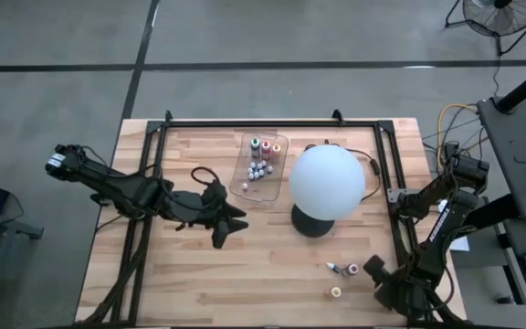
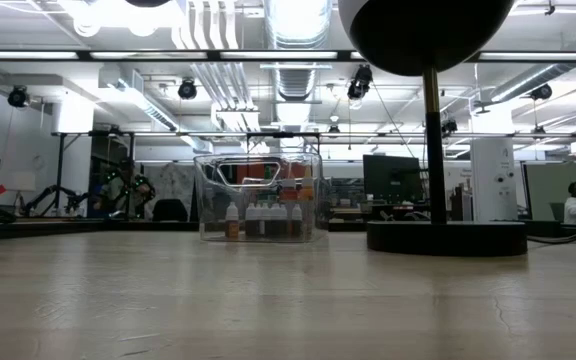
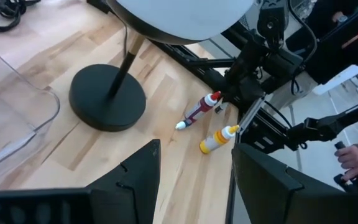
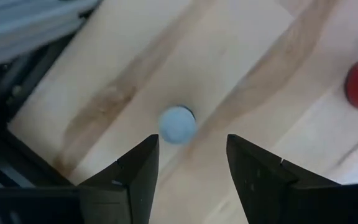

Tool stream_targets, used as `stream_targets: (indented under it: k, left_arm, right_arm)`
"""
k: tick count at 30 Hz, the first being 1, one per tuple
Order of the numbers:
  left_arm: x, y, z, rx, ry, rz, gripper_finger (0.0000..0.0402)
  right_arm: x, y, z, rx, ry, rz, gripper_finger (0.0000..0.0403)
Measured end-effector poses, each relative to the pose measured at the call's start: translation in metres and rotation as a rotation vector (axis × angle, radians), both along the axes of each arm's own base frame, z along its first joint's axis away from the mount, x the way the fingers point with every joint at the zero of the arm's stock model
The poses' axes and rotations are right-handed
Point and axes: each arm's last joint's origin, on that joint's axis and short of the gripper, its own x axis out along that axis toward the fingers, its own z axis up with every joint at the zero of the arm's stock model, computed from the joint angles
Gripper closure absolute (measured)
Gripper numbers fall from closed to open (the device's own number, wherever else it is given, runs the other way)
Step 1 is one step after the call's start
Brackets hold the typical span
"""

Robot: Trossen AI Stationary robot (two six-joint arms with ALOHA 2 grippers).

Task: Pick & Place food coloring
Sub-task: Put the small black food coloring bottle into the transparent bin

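white-capped bottle (image 4: 178, 124) is standing on the tabletop (image 4: 247, 68) just ahead of the right pincer (image 4: 191, 163), whose fingers are hanging apart, gripping nothing.

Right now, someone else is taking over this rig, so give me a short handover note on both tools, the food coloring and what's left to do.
Left tool: open and empty, above the table left of the white globe lamp.
Right tool: open, holding nothing, at the table's right front, looking straight down on a white-capped bottle between its fingers.
Done: most food coloring bottles stand in the clear tray left of the lamp.
Left: loose bottles in front of the lamp, a red one lying down, plus the white-capped yellow one. I cannot tell if more are hidden.
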Motion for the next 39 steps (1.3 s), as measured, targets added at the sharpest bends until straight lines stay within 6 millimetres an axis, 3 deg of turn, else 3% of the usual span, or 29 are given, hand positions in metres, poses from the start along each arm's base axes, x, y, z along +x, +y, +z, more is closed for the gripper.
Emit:
stream_targets:
  k: [9,19,26,39]
  left_arm:
    - [0.000,0.000,0.000,-0.004,0.000,0.002,0.0232]
    - [0.000,0.000,0.000,0.002,0.000,-0.001,0.0232]
    - [0.000,0.000,0.000,-0.001,0.000,0.000,0.0232]
    - [0.000,0.000,0.000,0.003,0.000,-0.002,0.0232]
  right_arm:
    - [0.002,0.004,0.001,0.047,-0.027,-0.003,0.0225]
    - [-0.002,-0.005,-0.019,0.090,-0.019,-0.070,0.0225]
    - [-0.002,-0.006,-0.020,0.084,-0.030,-0.075,0.0225]
    - [0.019,-0.013,-0.018,0.071,-0.096,-0.186,0.0225]
